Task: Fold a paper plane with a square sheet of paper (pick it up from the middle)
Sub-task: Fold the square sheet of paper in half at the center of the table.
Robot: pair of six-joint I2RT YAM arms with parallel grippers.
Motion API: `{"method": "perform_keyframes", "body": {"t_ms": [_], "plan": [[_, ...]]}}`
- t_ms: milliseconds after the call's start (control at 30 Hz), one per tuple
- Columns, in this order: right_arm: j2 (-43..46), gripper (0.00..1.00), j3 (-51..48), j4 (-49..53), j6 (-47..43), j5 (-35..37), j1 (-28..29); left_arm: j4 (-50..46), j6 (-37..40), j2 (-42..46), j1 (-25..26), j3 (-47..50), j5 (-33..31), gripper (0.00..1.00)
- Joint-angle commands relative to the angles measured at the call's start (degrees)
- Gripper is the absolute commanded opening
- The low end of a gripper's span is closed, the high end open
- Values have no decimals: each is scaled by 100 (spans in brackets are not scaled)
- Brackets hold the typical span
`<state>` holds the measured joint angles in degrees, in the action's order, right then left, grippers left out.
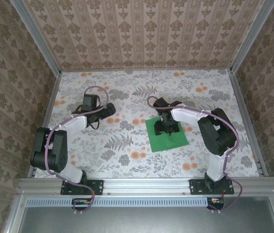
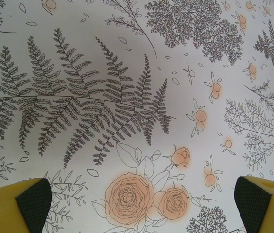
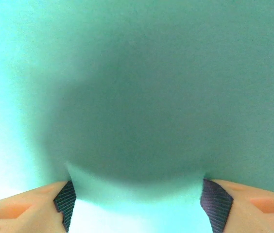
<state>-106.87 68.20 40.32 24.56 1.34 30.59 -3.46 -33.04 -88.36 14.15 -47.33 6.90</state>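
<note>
While the left hand [image 2: 142, 201] hangs wide open and empty above the tabletop [image 1: 127, 158] near its left edge, the right hand [image 1: 166, 127] rests on the middle of the green paper sheet [image 1: 172, 141], lying right of the tabletop's centre. Its fingers [image 3: 65, 200] stand well apart, touching paper that perhaps bows between them, not yet pinched.

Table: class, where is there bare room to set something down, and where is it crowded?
Free: the middle of the table between the left arm and the green paper; the far strip along the back wall. Crowded: the paper, under the right fingers.
</note>
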Motion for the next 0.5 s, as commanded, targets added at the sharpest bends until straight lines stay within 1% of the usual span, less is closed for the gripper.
{"method": "perform_keyframes", "body": {"t_ms": [0,100,167,300,467], "plan": [[292,80,-191,196,70,200,-34,-32,-53,-44,33,-123,47,100],[668,86,-268,319,93,400,-2,-1,-63,-72,43,-118,60,100],[752,88,-383,323,132,322,15,8,-71,-81,44,-117,58,100],[570,88,-567,317,167,149,137,26,-89,-96,52,-112,85,100],[334,85,-754,247,251,73,228,20,-101,-92,46,-111,117,100]]}}
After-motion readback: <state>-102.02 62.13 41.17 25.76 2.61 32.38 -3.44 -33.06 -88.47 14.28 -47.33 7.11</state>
